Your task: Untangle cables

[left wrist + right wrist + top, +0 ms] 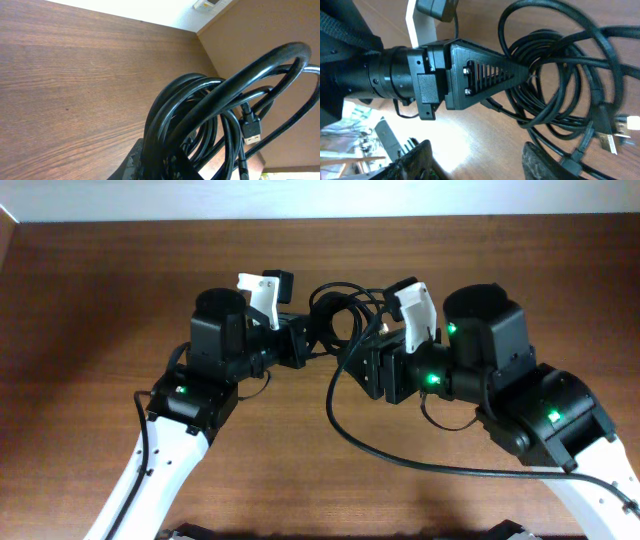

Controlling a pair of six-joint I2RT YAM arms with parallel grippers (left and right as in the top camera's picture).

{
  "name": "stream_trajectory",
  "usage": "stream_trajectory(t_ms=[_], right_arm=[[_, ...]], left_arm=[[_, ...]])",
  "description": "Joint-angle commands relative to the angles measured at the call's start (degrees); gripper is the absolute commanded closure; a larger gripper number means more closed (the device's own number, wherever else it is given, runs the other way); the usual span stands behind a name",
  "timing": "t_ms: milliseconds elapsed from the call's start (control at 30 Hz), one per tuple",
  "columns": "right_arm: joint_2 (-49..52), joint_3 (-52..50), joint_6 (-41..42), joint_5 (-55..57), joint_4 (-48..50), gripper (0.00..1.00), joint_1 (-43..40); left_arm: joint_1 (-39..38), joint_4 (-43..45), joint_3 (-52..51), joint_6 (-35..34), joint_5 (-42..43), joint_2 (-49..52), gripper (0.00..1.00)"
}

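Note:
The cables [338, 315] are a bundle of thin black loops at the table's far middle, between my two grippers. My left gripper [312, 343] is shut on the bundle; the left wrist view shows the loops [200, 120] rising from its jaws, with a silvery plug [252, 132] hanging at the right. My right gripper [352, 360] is open and empty, just right of the bundle. The right wrist view shows the left gripper [515, 72] pinching the coils [560, 75], my own two fingers [480, 160] apart, and silvery plugs [620, 131] at the right.
A thicker black arm cable [400, 455] curves across the wooden table [80, 300] from the right gripper toward the right arm [560, 420]. The table's far edge meets a pale wall [320, 195].

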Motion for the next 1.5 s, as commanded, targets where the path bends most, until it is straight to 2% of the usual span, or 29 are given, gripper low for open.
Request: stream_trajectory(t_ms=[0,133,300,400,533,600,633,733,767,833,933,1033,1100,1233,1400,1467], right_arm=[[1.1,1.1,-0.1,-0.4,0.2,0.51,-0.2],[1.1,1.1,-0.1,0.9,0.0,0.53,-1.0],[1.1,1.1,0.0,1.2,-2.8,0.56,-7.0],[1.1,1.1,0.0,0.3,-2.4,0.56,-7.3],[1.1,1.1,-0.1,-2.4,-1.2,0.56,-7.3],[1.1,1.1,-0.1,-2.4,-0.9,0.73,-7.3],[1.1,1.1,-0.1,-2.4,-0.9,0.78,-7.3],[1.1,1.1,-0.1,-2.4,-0.9,0.80,-7.3],[1.1,1.1,-0.1,-2.4,-0.9,0.83,-7.3],[1.1,1.1,-0.1,-2.4,-0.7,0.96,-7.3],[1.1,1.1,-0.1,-2.4,-0.7,0.96,-7.3],[1.1,1.1,0.0,-2.5,-1.0,0.96,-7.3],[1.1,1.1,0.0,-2.4,-1.4,0.96,-7.3],[1.1,1.1,0.0,-2.4,-1.4,0.96,-7.3],[1.1,1.1,0.0,-1.3,-1.7,0.96,-7.3],[1.1,1.1,0.2,3.7,-4.8,0.96,-7.3]], left_arm=[[-0.2,2.7,0.3,-2.4,4.4,-0.1,1.00],[-0.2,3.6,0.3,-2.4,7.2,-0.2,1.00],[0.0,5.2,0.3,-2.4,11.0,-0.2,1.00],[0.2,8.5,0.3,-2.3,16.5,-0.2,1.00],[0.2,9.0,0.3,-2.2,17.7,-0.2,1.00],[0.2,8.8,0.3,-2.2,17.8,-0.2,1.00],[0.2,8.8,0.3,-2.2,17.8,-0.2,1.00],[0.2,8.9,0.3,-2.2,18.8,-0.2,1.00],[0.2,8.9,0.3,-2.2,19.3,-0.2,1.00],[0.2,8.9,0.3,-2.2,19.3,-0.2,1.00],[0.2,8.8,0.3,-2.1,19.2,-0.2,1.00],[0.2,8.3,0.3,-1.7,15.0,-0.2,1.00],[0.2,4.1,0.3,3.4,4.3,-0.2,1.00],[0.2,-3.1,0.3,6.3,-12.6,-0.2,1.00],[0.2,-4.4,0.3,11.5,-17.3,-0.2,1.00],[0.2,-5.6,0.3,12.9,-21.6,-0.2,1.00]])
